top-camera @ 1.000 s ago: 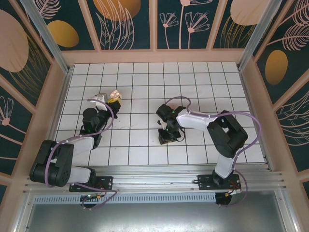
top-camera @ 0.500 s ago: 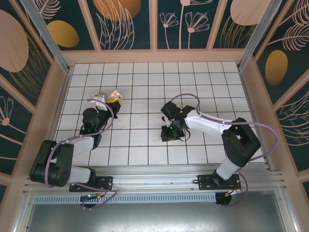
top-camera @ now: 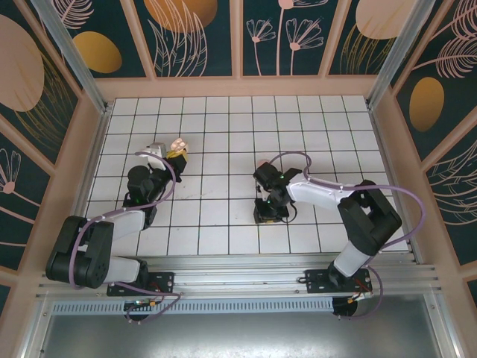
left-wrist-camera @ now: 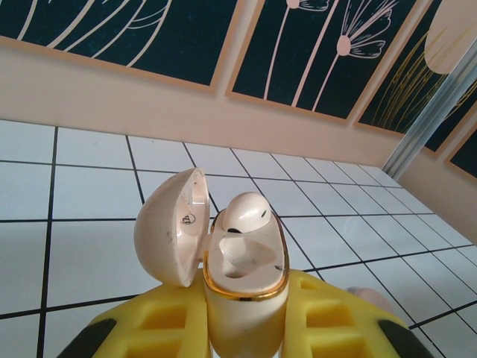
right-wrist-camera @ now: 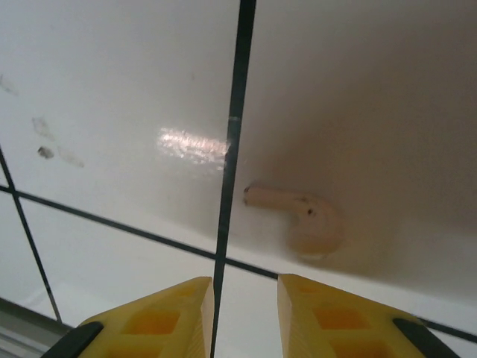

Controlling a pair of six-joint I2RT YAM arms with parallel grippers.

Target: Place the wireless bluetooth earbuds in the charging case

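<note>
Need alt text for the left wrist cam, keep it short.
An open pale charging case is held by the left gripper between its yellow fingers, lid swung to the left, with one earbud sitting in it. Behind are the white grid table and a dark floral wall panel.

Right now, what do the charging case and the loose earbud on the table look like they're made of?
Charging case: probably glossy cream-pink plastic, with highlights on the open lid and a shiny gold-coloured rim, maybe metallic trim. Loose earbud: likely smooth pale plastic, soft sheen, moulded stem.
</note>
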